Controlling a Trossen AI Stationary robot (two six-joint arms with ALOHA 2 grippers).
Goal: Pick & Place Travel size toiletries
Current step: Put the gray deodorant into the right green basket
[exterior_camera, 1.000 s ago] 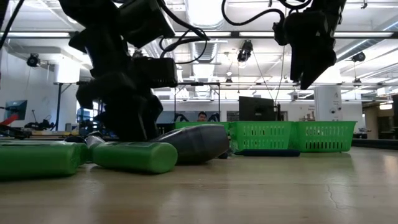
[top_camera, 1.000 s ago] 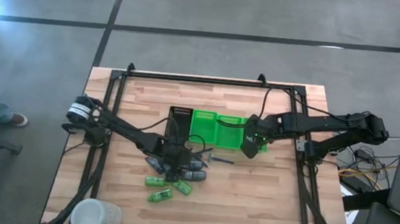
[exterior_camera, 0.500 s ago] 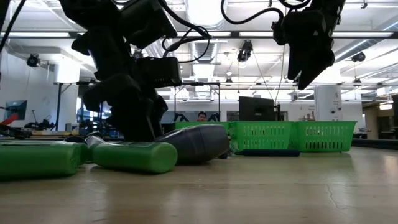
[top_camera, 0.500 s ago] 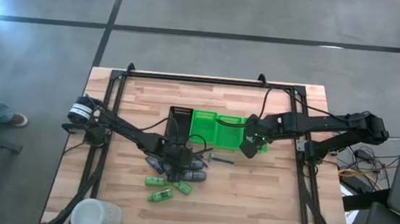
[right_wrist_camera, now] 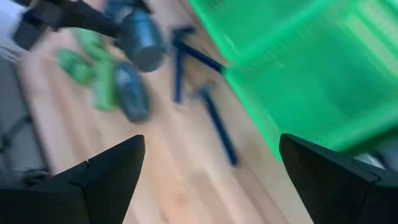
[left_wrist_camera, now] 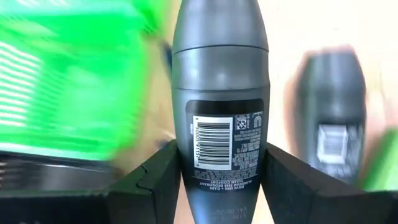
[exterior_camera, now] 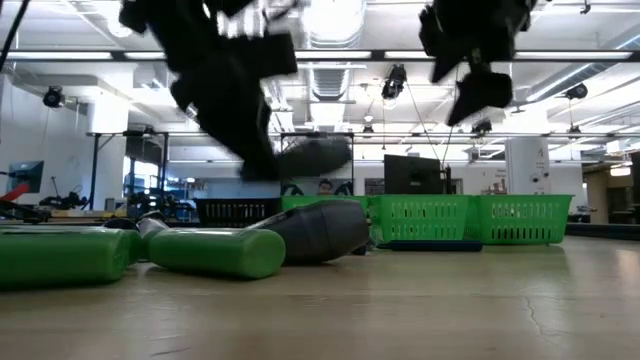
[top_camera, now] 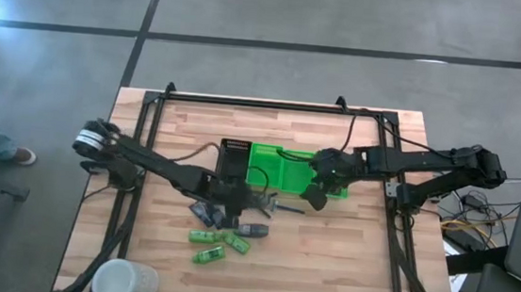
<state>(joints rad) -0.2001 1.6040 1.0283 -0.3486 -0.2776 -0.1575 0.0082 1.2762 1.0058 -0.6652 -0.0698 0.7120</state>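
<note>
The left gripper point(left_wrist_camera: 219, 180) holds a grey deodorant bottle point(left_wrist_camera: 221, 93) clamped, lifted off the tabletop point(top_camera: 345, 257): the carry step. Next it needs placing into a green tray point(top_camera: 282, 167). The right gripper point(right_wrist_camera: 208, 168) hovers wide open, empty, beside that tray.

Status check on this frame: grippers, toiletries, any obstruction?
Left gripper shut on grey bottle, lifted off table. Right gripper open, empty, beside green tray. Remaining toiletries on table. No obstruction seen.

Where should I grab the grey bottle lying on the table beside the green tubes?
Probably across the wide middle of the grey bottle, coming straight down. It lies on its side and its rounded body narrows toward both ends, where fingers would likely slip. A green tube lies close beside it, so keep clear of that.
</note>
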